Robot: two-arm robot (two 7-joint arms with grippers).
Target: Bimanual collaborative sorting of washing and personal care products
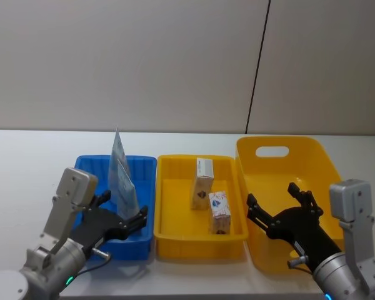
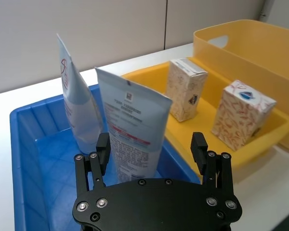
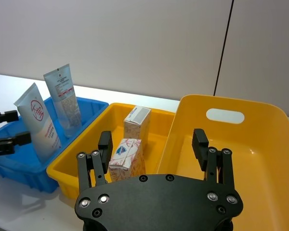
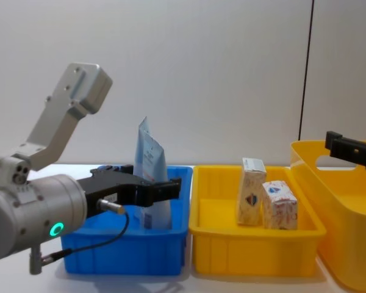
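Since two pale-blue pouches (image 2: 79,108) stand in the blue bin (image 1: 145,161), the left gripper (image 2: 151,144) spread wide about the nearer (unclamped), and two cartons (image 1: 202,182) are set in the yellow tray (image 1: 175,160), sorting is judged still unfinished; the right gripper (image 1: 272,197) is held wide open over the large yellow bin (image 1: 312,153).

Ahead of your spread left pincer (image 1: 122,208) stands the near pouch (image 2: 132,125), the far pouch (image 2: 77,110) behind it in the blue bin (image 1: 140,161). The yellow tray (image 1: 175,209) is bare at left; the rear carton (image 1: 203,181) and front carton (image 1: 219,212) block its right. The deep yellow bin (image 1: 281,172) under your spread right pincer (image 1: 272,195) lies free
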